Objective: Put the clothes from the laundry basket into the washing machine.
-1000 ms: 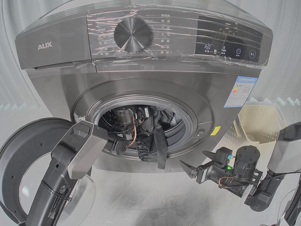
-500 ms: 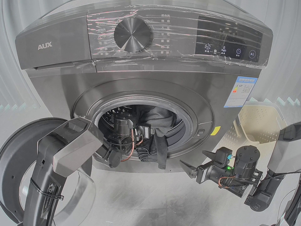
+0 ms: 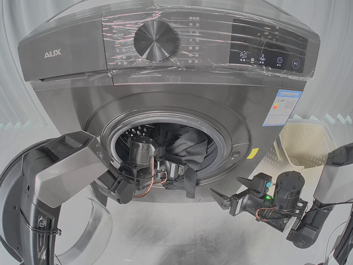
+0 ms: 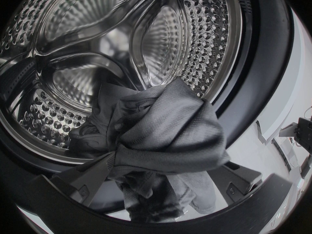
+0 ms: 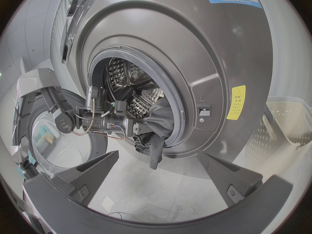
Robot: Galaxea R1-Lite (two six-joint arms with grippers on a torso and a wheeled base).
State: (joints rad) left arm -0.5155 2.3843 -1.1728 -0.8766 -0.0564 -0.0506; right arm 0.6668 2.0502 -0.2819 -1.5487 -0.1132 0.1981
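Dark garment [image 3: 185, 146] hides tips of left tool [image 4: 169, 161]; jaws seemingly spread.

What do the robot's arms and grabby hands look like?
Both arms have boxy silver-grey shells over black joints. The left arm carries a copper-coloured cable by its wrist. The right gripper is black with pointed wedge-shaped fingers and a tiny green light.

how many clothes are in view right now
1: a dark garment in the washer mouth, one end hanging over the rim. It may be several pieces bundled together, and part of the basket is hidden.
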